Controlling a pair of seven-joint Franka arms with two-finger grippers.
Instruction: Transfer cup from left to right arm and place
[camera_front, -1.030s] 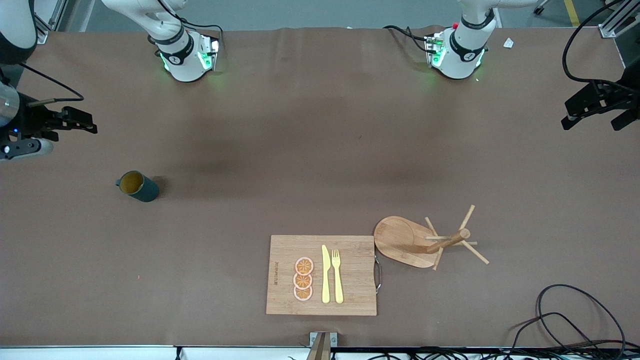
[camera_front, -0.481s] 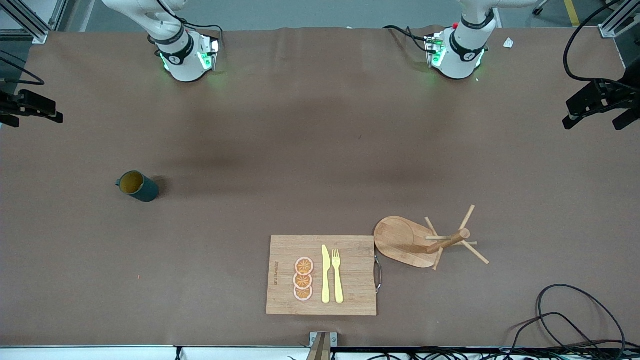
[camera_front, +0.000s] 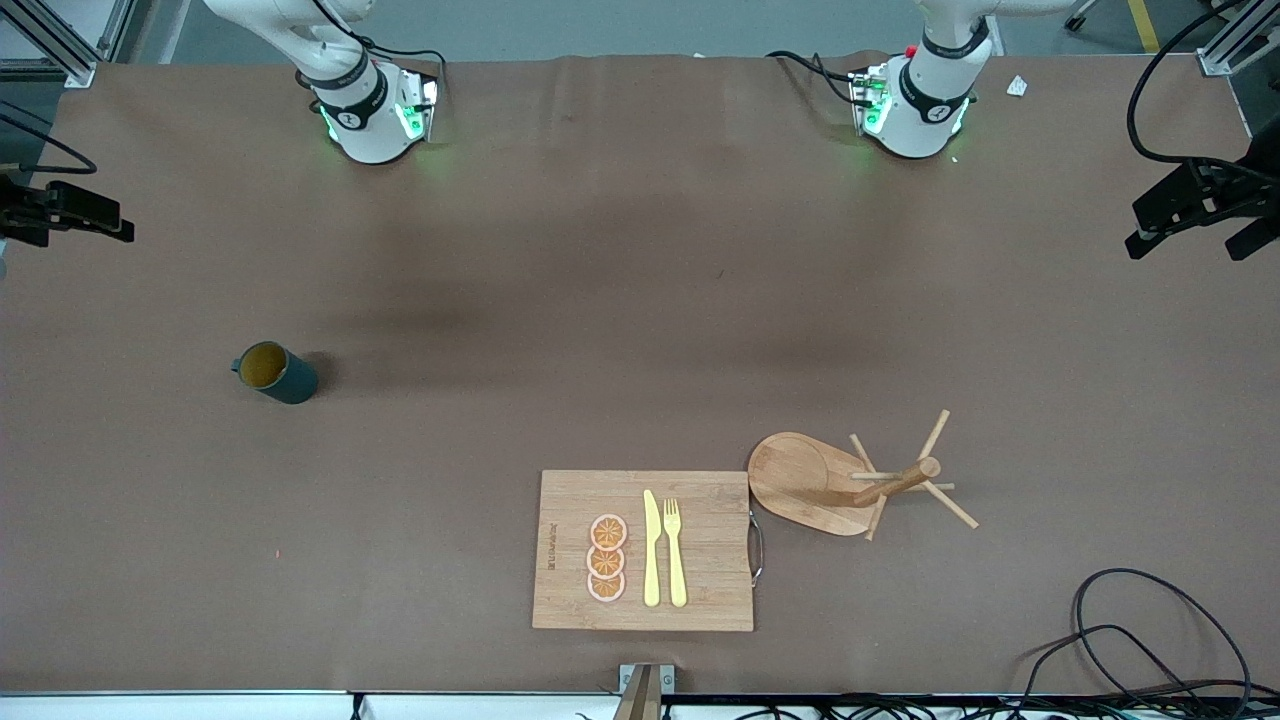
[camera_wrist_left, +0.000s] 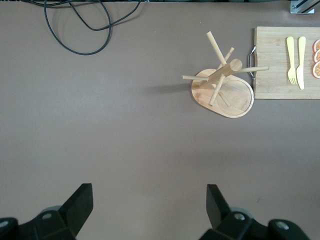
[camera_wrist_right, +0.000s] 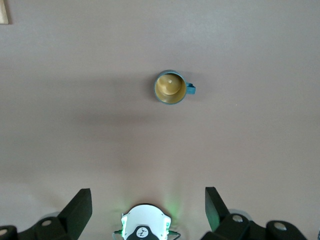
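Grippers both released and empty, parked high at the two ends of the surface.
Left gripper (camera_wrist_left: 148, 210) hangs over bare surface at its arm's end, mug tree (camera_wrist_left: 221, 85) and wooden board (camera_wrist_left: 280, 65) in view; right gripper (camera_wrist_right: 146, 212) hangs over its own end. Teal cup (camera_front: 275, 372) stands upright near the right arm's edge, untouched, probably nearer the right arm, though the task begins with the left.

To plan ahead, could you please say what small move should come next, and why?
Probably park the right tool: the cup stands upright at the right arm's end of the table, and this tool and the left tool hang open, empty.
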